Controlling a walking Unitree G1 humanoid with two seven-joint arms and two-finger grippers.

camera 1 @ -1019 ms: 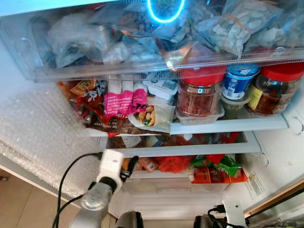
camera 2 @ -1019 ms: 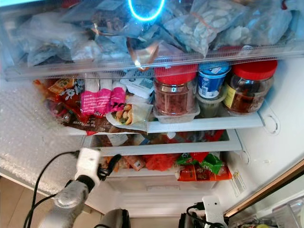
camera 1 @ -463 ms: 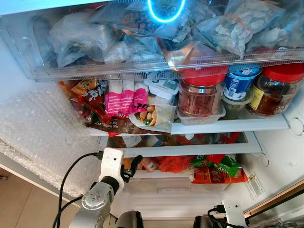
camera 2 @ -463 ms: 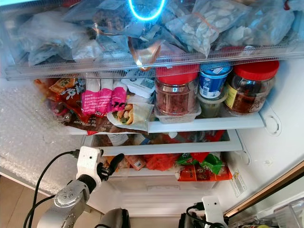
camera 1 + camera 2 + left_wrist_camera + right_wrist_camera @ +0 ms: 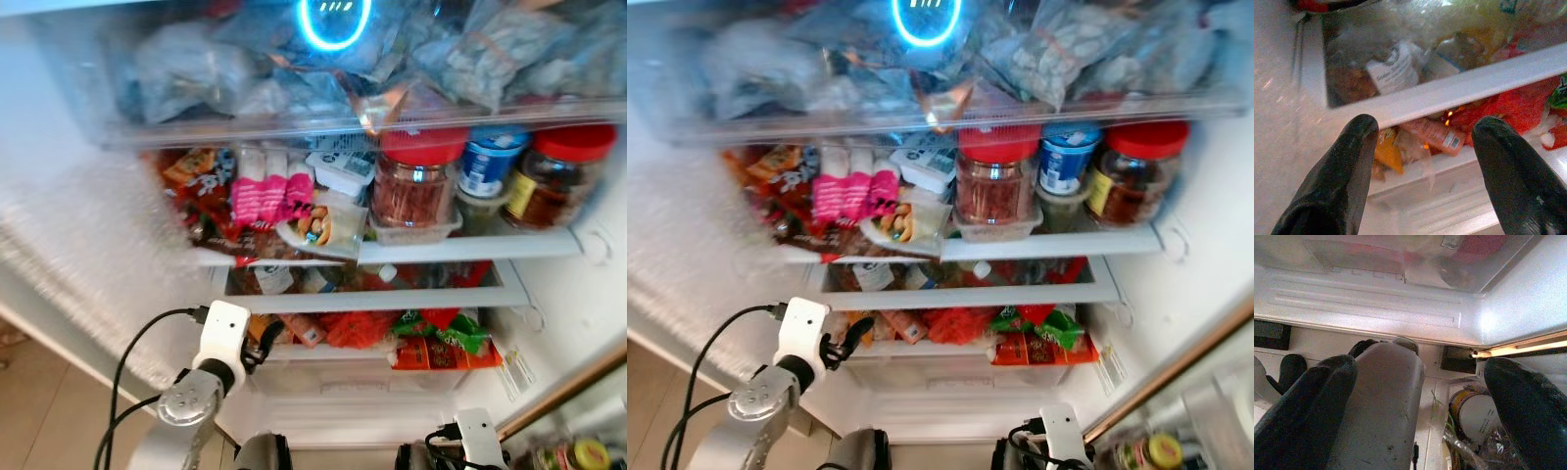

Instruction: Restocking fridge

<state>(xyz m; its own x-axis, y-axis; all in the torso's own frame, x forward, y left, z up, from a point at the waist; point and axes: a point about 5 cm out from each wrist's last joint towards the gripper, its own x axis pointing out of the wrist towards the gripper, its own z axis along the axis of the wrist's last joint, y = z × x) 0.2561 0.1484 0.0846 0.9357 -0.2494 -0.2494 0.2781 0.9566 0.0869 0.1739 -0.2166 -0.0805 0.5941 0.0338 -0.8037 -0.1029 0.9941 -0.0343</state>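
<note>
Left eye view caught the fridge (image 5: pixel 59 235) already crammed: a clear drawer (image 5: pixel 245 132) of crinkled plastic bags up top, and below it a shelf (image 5: pixel 460 247) with a pink packet (image 5: pixel 265 198), a red-lidded jar (image 5: pixel 416 186), a blue tub (image 5: pixel 487 168) and a second jar (image 5: pixel 551 181) at 3 o'clock. Lower down, glossy red and green packets (image 5: pixel 446 343) sat on the bottom shelf. Bubbly wrap lined the wall at 9 o'clock.

Left gripper (image 5: pixel 1422 142) was spread wide and empty, pointed at the white shelf rail (image 5: pixel 1459 88) with an orange sachet (image 5: pixel 1435 137) beyond. Right gripper (image 5: pixel 1418 396) hung low, also wide, holding nothing.

No item was in hand, so I judged restocking either paused or between loads; what remained could not be told.
</note>
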